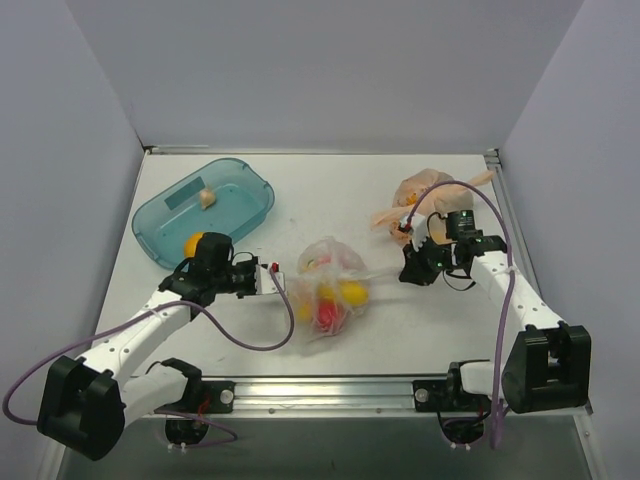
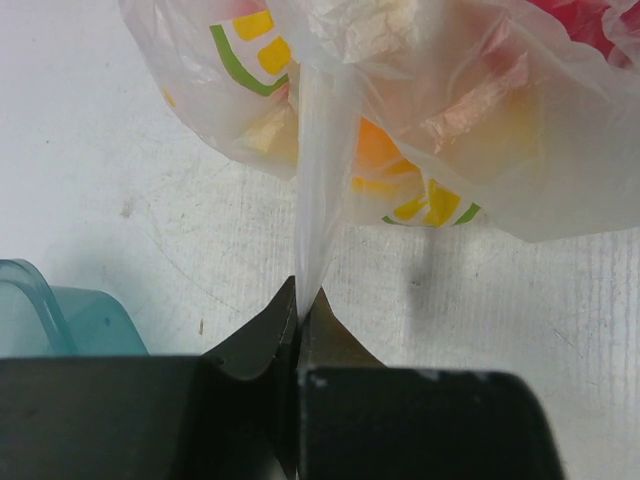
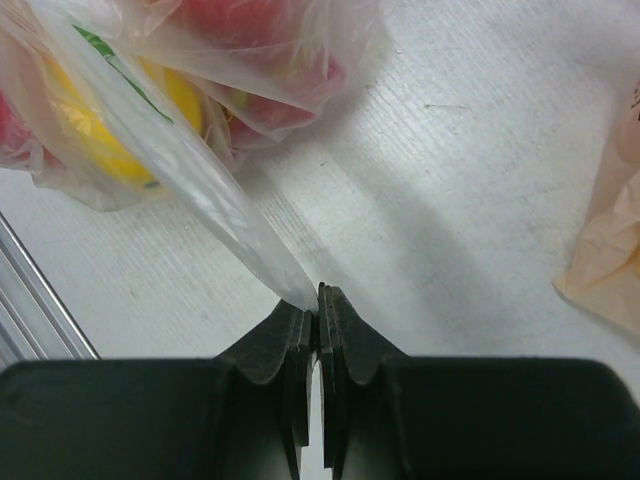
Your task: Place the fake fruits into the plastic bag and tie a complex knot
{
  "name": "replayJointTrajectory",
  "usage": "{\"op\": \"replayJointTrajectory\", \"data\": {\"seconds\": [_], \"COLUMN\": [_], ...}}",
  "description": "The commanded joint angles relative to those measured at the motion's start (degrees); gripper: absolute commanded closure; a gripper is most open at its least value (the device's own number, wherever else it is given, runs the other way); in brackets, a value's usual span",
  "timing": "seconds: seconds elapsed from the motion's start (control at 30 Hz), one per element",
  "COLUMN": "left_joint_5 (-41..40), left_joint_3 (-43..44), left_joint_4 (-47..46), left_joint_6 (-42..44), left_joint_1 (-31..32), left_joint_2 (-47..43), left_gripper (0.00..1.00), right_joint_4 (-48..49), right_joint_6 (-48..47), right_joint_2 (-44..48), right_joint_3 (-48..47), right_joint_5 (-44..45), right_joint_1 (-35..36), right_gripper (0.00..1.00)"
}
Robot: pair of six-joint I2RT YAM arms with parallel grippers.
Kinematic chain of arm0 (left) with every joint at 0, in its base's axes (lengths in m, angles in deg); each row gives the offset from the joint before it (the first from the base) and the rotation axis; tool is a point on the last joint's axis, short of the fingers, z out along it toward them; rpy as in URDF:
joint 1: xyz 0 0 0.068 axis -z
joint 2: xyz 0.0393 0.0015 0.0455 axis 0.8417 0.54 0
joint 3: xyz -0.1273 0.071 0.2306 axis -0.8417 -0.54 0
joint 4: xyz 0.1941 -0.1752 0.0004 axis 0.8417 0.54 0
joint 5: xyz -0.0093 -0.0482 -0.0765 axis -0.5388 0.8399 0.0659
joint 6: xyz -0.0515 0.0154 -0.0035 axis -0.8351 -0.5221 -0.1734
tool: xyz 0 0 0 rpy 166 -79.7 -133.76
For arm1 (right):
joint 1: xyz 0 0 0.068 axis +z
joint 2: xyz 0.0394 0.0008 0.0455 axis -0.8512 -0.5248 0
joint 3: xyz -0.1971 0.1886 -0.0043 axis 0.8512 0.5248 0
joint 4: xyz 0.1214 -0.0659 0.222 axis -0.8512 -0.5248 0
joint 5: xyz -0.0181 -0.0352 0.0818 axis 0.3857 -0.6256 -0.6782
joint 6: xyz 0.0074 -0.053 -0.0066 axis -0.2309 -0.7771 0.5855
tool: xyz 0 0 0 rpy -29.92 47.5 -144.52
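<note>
The clear plastic bag (image 1: 328, 290) lies mid-table with yellow, red and orange fake fruits (image 1: 340, 293) inside. My left gripper (image 1: 275, 283) is at its left side, shut on a thin strand (image 2: 315, 200) drawn out of the bag (image 2: 420, 110). My right gripper (image 1: 408, 268) is to the bag's right, shut on another stretched strand (image 3: 200, 190). In that view, yellow fruit (image 3: 110, 140) shows through the plastic. The left strand starts at a crumpled bunch of plastic (image 2: 350, 25). I cannot tell whether that is the knot.
A teal tray (image 1: 245, 180) stands at the back left, holding a small beige piece (image 1: 207, 198) and a yellow-orange fruit (image 1: 192, 243) at its near corner. A peach-orange tied bag (image 1: 425, 195) lies behind my right gripper. A metal rail (image 1: 330, 390) runs along the near edge.
</note>
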Motion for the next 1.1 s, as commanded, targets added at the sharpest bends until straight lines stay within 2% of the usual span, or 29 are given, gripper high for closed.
{"op": "replayJointTrajectory", "data": {"seconds": [0.0,0.1,0.13,0.17,0.2,0.23,0.27,0.33,0.43,0.53,0.57,0.63,0.77,0.9,1.0,1.07], "left_joint_5": [-16.0,-11.6,-10.4,-9.7,-7.7,-6.9,-6.3,-4.2,-3.2,-3.5,-3.8,-4.4,-3.7,-7.0,-9.6,-11.1], "left_joint_3": [0.8,1.5,2.2,2.7,3.4,4.0,5.3,6.5,8.2,9.1,9.3,9.8,10.0,8.0,7.7,7.6], "left_joint_4": [10.0,12.2,12.8,12.9,13.1,13.6,14.3,15.8,17.7,18.4,18.4,18.3,16.7,10.9,7.8,6.5], "left_joint_6": [-2.3,-2.5,-3.4,-4.0,-4.7,-5.5,-6.0,-6.8,-6.2,-4.9,-4.8,-4.3,-2.7,-1.5,-1.3,-1.6], "left_joint_1": [-5.5,-5.5,-5.2,-4.9,-4.1,-3.6,-3.1,-2.2,-1.2,0.1,0.6,1.9,5.1,7.7,9.0,9.6], "left_joint_2": [-0.2,-2.0,-2.7,-4.1,-4.6,-5.0,-5.5,-5.8,-5.6,-5.3,-4.8,-4.0,-1.3,0.7,2.9,4.1], "left_gripper": [1.0,1.0,0.92,0.82,0.69,0.59,0.43,0.37,0.32,0.29,0.27,0.26,0.25,0.26,0.3,0.34], "right_joint_4": [-2.0,-4.1,-5.2,-6.3,-8.3,-8.5,-8.4,-8.5,-8.9,-8.8,-8.5,-7.3,-5.4,-0.9,1.5,3.1], "right_joint_6": [-1.2,-2.8,-3.2,-4.1,-5.0,-6.1,-7.0,-9.7,-12.0,-12.9,-13.9,-14.9,-17.6,-19.7,-18.3,-16.0], "right_joint_2": [0.5,1.3,1.5,1.7,2.2,3.0,5.0,6.7,9.2,9.7,10.1,9.9,6.6,2.5,-0.5,-1.9], "right_joint_3": [0.6,0.2,-0.1,-0.6,-1.1,-1.1,-0.8,-0.7,-1.2,-2.9,-3.3,-3.6,-3.9,-3.7,-4.6,-5.1], "right_joint_5": [24.9,21.6,21.3,21.1,19.9,19.7,19.8,21.3,23.8,26.5,27.2,29.1,30.5,31.6,33.2,34.3], "right_joint_1": [-6.9,-6.3,-5.7,-3.0,-2.0,-0.9,1.7,5.0,10.2,14.9,15.9,19.6,23.5,26.3,29.0,30.2], "right_gripper": [1.0,1.0,0.96,0.85,0.68,0.36,0.29,0.2,0.15,0.14,0.07,0.06,0.06,0.07,0.12,0.19]}}
